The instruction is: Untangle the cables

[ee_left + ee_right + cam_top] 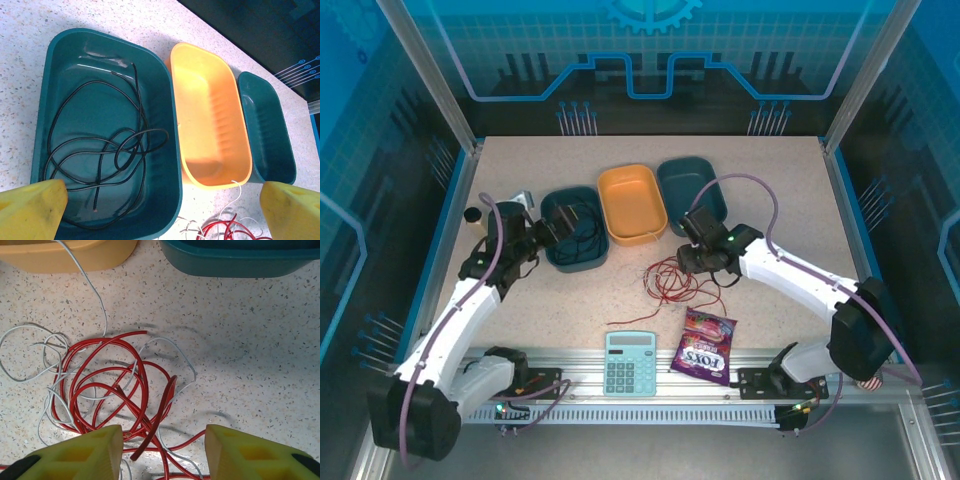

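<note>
The left jaws hang released and empty over the teal bin, where the black cable lies coiled. Right of it, near the orange bin, the red cable and white cable tangle on the surface. The right jaws stand parted, straddling red strands.

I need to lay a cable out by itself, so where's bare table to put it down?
Bare table lies in front of the left teal bin, between left arm and tangle; another strip runs behind the orange bin. Crowded: the middle, where red cable and white cable knot below the right gripper, and the near edge by calculator and candy bag.
</note>
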`<state>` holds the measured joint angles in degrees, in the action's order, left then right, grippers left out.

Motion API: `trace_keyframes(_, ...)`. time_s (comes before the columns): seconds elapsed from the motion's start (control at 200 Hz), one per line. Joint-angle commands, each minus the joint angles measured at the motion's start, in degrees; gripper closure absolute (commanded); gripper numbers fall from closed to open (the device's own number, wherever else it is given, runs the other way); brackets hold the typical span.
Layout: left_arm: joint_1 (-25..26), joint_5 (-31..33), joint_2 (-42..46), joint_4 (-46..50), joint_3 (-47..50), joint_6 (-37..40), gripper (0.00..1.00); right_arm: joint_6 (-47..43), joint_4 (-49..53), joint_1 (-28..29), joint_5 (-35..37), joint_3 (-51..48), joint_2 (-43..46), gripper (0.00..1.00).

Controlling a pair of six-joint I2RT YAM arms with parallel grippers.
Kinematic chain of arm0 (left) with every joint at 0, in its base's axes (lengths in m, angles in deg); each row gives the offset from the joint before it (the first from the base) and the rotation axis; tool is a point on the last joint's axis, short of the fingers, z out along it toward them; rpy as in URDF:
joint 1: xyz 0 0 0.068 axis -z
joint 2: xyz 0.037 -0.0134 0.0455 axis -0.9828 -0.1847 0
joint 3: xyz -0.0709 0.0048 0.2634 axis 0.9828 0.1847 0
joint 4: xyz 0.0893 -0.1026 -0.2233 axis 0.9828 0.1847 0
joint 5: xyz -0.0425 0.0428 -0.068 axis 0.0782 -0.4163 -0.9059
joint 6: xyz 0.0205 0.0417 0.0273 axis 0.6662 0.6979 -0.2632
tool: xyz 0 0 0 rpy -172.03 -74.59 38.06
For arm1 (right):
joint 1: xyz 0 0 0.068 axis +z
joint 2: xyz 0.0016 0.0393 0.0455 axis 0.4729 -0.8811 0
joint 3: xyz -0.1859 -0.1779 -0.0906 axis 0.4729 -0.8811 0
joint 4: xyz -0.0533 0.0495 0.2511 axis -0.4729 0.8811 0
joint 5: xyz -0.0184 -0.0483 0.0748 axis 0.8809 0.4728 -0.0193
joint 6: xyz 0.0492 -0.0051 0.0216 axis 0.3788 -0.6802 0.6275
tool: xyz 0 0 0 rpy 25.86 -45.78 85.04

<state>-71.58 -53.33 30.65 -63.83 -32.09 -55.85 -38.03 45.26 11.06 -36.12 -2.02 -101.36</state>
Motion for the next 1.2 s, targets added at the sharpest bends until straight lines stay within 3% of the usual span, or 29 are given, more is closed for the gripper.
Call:
trace_keyframes(0.0,0.03,-0.14,2.99,-0.95,2.18,0.25,0.01,0.08,-0.44,0.57,0.67,0.96,-2.05,0.51)
trace_keyframes(0.2,0.05,0.76,7.12,-3.44,5.48,1.10,0.01,0.04,-0.84,0.77,0.64,2.27,-5.74,0.46)
trace_keyframes(0.45,0.05,1.08,10.51,-6.65,8.10,1.02,0.01,0.19,-2.37,0.71,2.91,3.28,-9.32,0.47)
trace_keyframes(0.926,0.02,-0.89,10.89,-8.56,9.50,0.77,0.01,-2.86,-0.50,2.78,6.08,11.19,-12.39,0.49)
trace_keyframes(1.196,0.05,-1.82,10.67,-8.61,8.87,1.29,0.01,-0.80,0.85,2.75,8.42,9.04,-12.43,0.45)
